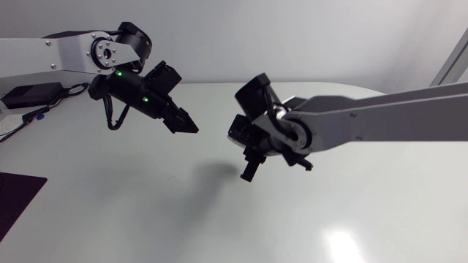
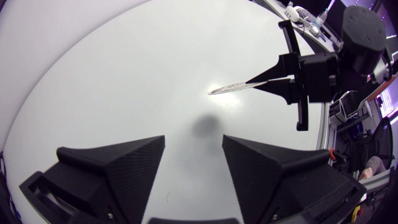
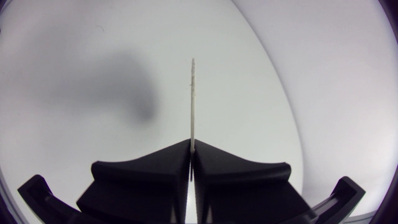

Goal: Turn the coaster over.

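Coaster update: the thin, pale, flat coaster point(image 3: 192, 102) is pinched by one edge in my right gripper point(image 3: 191, 148). The fingers are squeezed tight on it from both sides, so it sticks straight out past the tips and I only get it edge-on. It's held up off the white table point(image 1: 146, 212), near the middle of the head frame, with a soft shadow on the table below. My left gripper point(image 1: 184, 123) hangs upper left of centre, fingers spread wide with nothing in them. It points toward the right one, clear of the coaster.
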Controlling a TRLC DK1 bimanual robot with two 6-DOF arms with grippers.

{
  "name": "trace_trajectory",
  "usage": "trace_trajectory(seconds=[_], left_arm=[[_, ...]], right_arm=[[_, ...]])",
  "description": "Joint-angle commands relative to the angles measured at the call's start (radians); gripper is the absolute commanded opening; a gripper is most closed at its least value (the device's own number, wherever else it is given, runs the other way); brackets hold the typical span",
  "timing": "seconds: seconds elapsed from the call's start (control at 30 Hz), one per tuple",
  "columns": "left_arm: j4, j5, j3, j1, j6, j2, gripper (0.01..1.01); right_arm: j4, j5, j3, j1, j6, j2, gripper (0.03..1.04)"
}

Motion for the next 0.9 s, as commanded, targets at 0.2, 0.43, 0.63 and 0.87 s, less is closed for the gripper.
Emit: trace_trajectory(seconds=[0.2, 0.43, 0.63, 0.87], left_arm=[[0.006, -0.069, -0.131, 0.003, -0.050, -0.037, 0.987], [0.013, -0.096, -0.168, -0.001, -0.061, -0.063, 0.987], [0.013, -0.102, -0.190, 0.002, -0.065, -0.095, 0.987], [0.010, -0.107, -0.230, 0.005, -0.071, -0.169, 0.987]], right_arm=[[0.239, 0.156, -0.178, 0.103, -0.257, 0.100, 0.10], [0.329, 0.182, -0.224, 0.140, -0.286, 0.097, 0.93], [0.336, 0.165, -0.261, 0.135, -0.247, -0.077, 1.00], [0.164, 0.012, -0.260, 0.099, -0.073, -0.385, 1.00]])
